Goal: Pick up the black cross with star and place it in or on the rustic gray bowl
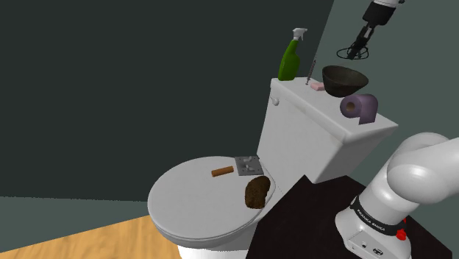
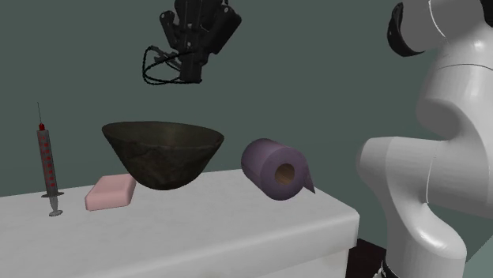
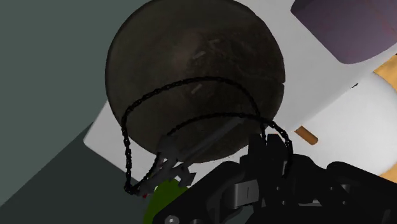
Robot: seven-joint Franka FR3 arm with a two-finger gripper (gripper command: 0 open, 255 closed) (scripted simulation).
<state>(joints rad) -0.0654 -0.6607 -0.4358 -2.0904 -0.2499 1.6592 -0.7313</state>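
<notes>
The all-black two-finger gripper (image 2: 192, 73) hangs in the air above the dark grey, rough-surfaced bowl (image 2: 162, 162), clenched on the black cross pendant with its thin looped chain (image 2: 154, 67). The loop droops out to the second exterior view's left of the gripper, well clear of the bowl's rim. In the wrist view the chain arcs across the bowl's mouth, so the bowl lies directly beneath.

I judge the piece light, limp along the chain and stiff only at the small cross. It is likely to swing, and may snag on a finger when let go. The stiff cross is the surer place to pinch; which part is pinched now I cannot tell.

The bowl stands on the white toilet tank lid (image 2: 237, 213), between a pink soap bar (image 2: 111, 192) and a purple paper roll (image 2: 276, 170).
</notes>
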